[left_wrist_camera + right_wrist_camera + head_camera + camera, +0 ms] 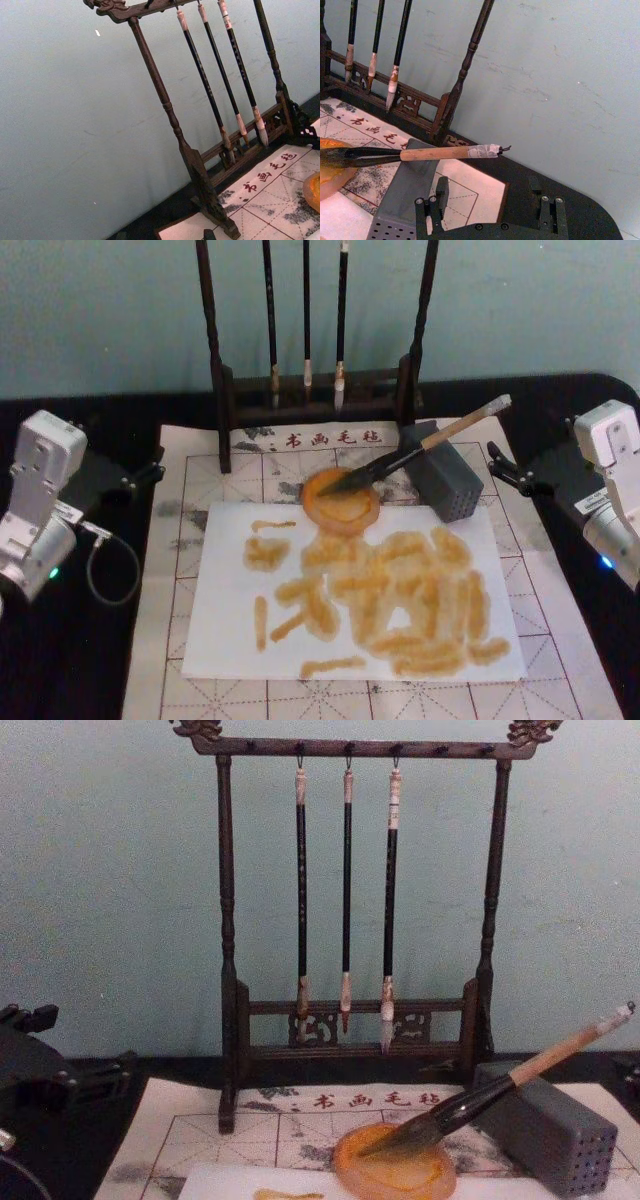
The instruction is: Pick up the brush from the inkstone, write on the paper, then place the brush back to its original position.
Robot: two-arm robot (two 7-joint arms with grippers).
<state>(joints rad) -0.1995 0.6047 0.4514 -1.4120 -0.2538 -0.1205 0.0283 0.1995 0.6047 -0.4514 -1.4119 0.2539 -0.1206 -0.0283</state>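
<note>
The brush [425, 445] rests with its tip in the orange inkstone [338, 518], at the paper's [225, 640] far edge. Its handle leans on a grey block [455, 490]. A brush rack [218, 380] stands behind. The right gripper [487, 192] sits beside the block, spread wide. The left gripper [148, 468] sits far left, also spread wide.

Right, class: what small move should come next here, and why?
Probably the right gripper, open and empty beside the grey block, should ease toward the brush's tan handle: the brush rests with its tip in the inkstone, handle propped on the block. The left gripper sits parked farther away.
</note>
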